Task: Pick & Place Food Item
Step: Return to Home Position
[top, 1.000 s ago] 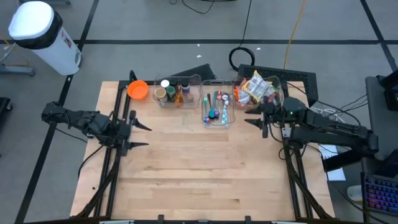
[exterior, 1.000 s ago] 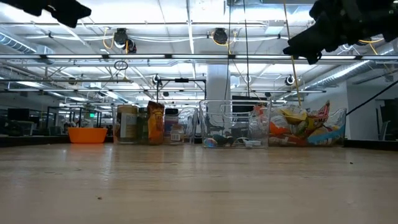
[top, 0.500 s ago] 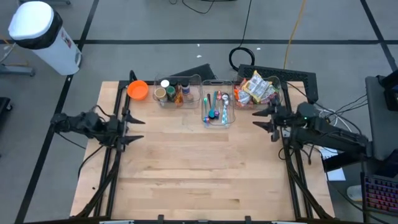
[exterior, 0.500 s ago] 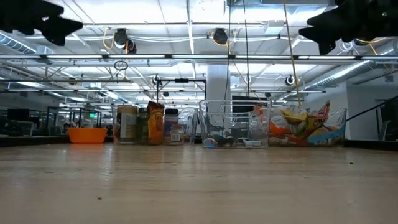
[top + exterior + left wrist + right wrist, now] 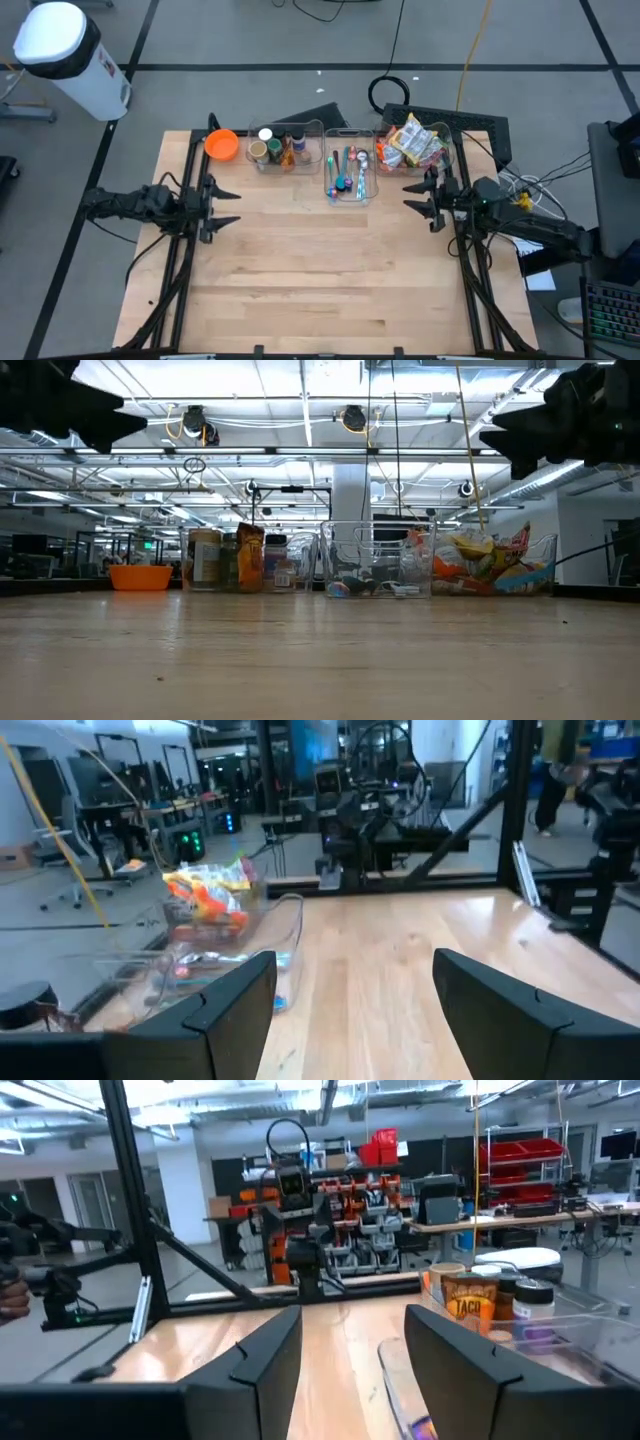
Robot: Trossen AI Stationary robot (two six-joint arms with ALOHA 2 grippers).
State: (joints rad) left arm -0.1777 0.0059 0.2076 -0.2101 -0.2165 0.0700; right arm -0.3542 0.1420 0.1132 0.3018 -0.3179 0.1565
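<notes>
The food items are colourful snack packets (image 5: 411, 142) piled in a clear bin at the table's far right, also in the low view (image 5: 487, 563) and the left wrist view (image 5: 208, 890). My left gripper (image 5: 229, 208) hangs open above the table's left side, pointing level toward the right edge, with nothing between its fingers (image 5: 355, 1010). My right gripper (image 5: 412, 194) hangs open above the right side, just near of the snack bin, pointing toward the left edge and empty (image 5: 350, 1355). Both stand high above the wood in the low view, left gripper (image 5: 95, 418) and right gripper (image 5: 515, 432).
Along the far edge stand an orange bowl (image 5: 221, 144), a clear bin of jars and bottles (image 5: 281, 149) and a clear bin of utensils (image 5: 348, 172). The wooden tabletop (image 5: 320, 270) stretches from them to the near edge. A white cylinder (image 5: 70, 55) stands off the table, far left.
The left gripper has sunk a little lower over the table while the right gripper has kept about the same height, each staying over its own side. Their fingers have tipped up from a downward slant to about level. Both stay open and empty. Nothing on the table has moved.
</notes>
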